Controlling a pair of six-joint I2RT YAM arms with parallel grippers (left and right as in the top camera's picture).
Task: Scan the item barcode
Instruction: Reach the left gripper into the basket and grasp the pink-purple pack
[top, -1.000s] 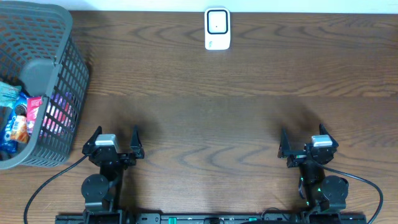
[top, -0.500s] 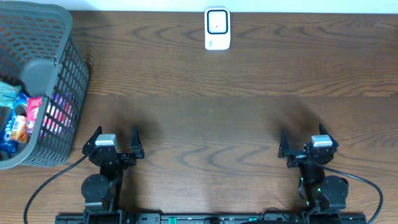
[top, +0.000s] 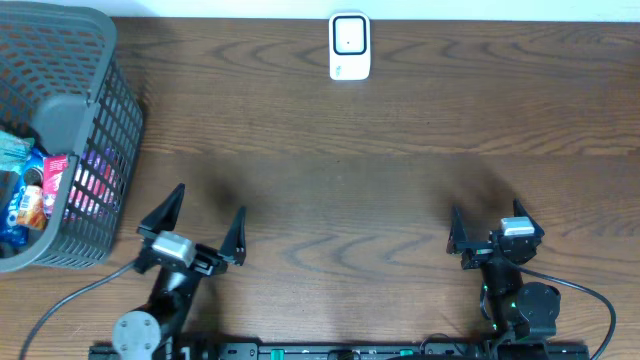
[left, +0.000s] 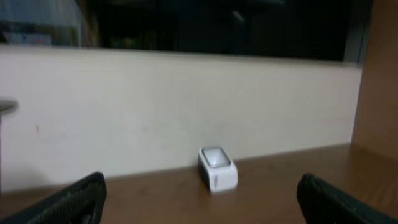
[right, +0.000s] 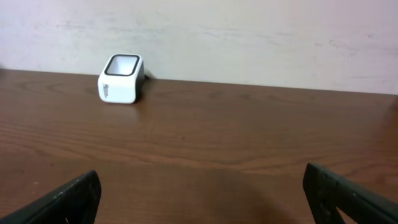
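Observation:
A white barcode scanner (top: 349, 46) stands at the far edge of the table, its window facing up; it also shows in the left wrist view as the scanner (left: 217, 168) and in the right wrist view as the scanner (right: 121, 78). Several colourful packaged items (top: 35, 190) lie in a grey basket (top: 95, 60) at the left; no barcode is readable. My left gripper (top: 211, 200) is open and empty near the front edge, right of the basket, its fingers wide apart in the wrist view (left: 200, 193). My right gripper (top: 487, 212) is open and empty at the front right (right: 200, 177).
The basket's tall mesh wall (top: 125, 130) stands just left of my left arm. A pale wall (right: 249, 37) runs behind the scanner. Dark wooden table (top: 340, 180) stretches between the grippers and the scanner.
My left gripper has lifted and swung forward, now angled to the right, with its fingers still spread. The right arm has not moved.

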